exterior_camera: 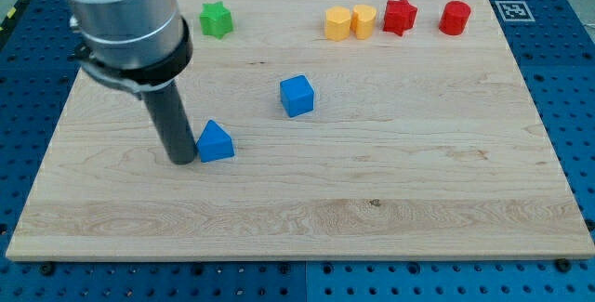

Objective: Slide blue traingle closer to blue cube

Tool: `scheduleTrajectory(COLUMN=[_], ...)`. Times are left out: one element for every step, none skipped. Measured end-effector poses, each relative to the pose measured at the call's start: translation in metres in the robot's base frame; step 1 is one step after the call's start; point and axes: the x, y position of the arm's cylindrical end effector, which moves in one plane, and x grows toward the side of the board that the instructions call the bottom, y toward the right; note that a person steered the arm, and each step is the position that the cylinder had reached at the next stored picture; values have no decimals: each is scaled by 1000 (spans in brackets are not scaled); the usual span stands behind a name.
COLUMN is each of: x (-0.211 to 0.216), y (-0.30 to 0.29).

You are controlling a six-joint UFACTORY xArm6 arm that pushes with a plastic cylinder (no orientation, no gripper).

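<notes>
The blue triangle lies on the wooden board, left of centre. The blue cube sits up and to the right of it, about a block's width of bare board between them. My tip rests on the board right against the triangle's left side. The rod rises from there to the arm's grey body at the view's top left.
Along the view's top edge stand a green star-shaped block, two yellow blocks side by side, a red star-shaped block and a red cylinder. The arm hides the board's top left corner.
</notes>
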Motion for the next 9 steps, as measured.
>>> scheduleTrajectory(x=[3, -1, -6, -6, -6, -6, -6, -6, -11], y=[0, -7, -11, -5, 19, 49, 77, 79, 26])
